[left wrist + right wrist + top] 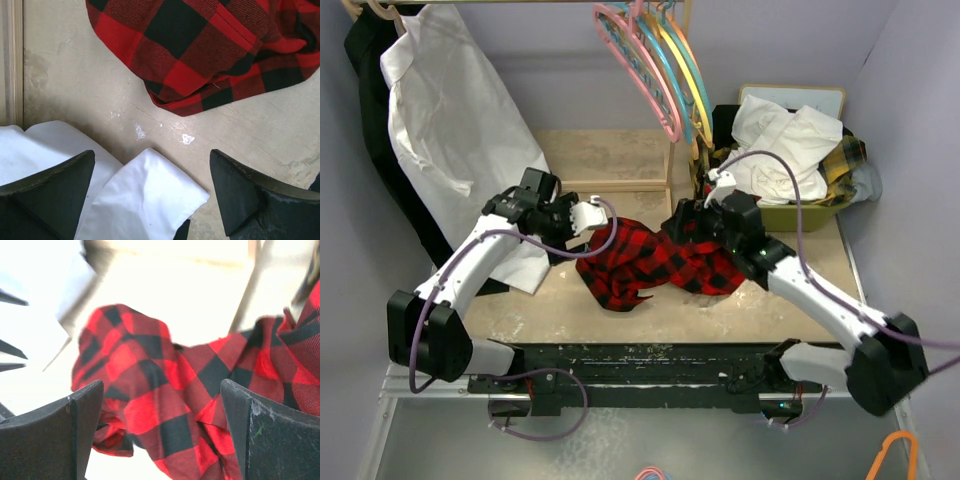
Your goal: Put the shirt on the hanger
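The red-and-black plaid shirt (pixel 660 262) lies crumpled on the table between my two arms. The pink hanger (pixel 642 78) hangs on the rail at the back, with other hangers behind it. My left gripper (pixel 582 222) is open just left of the shirt. In the left wrist view it (pixel 152 195) hovers over a white cuff (pixel 145 200), and the plaid shirt's edge (pixel 210 55) lies beyond it. My right gripper (pixel 682 222) is open over the shirt's right part. In the right wrist view it (pixel 162 435) is empty, with the plaid cloth (pixel 165 390) just below and beyond it.
A plain white shirt (pixel 440 120) hangs at the left, its hem reaching the table under my left arm. Blue and yellow hangers (pixel 682 70) hang by the pink one. A green bin (pixel 805 212) at the right holds white and yellow-green cloth. The rack's wooden base (pixel 620 185) runs behind the shirt.
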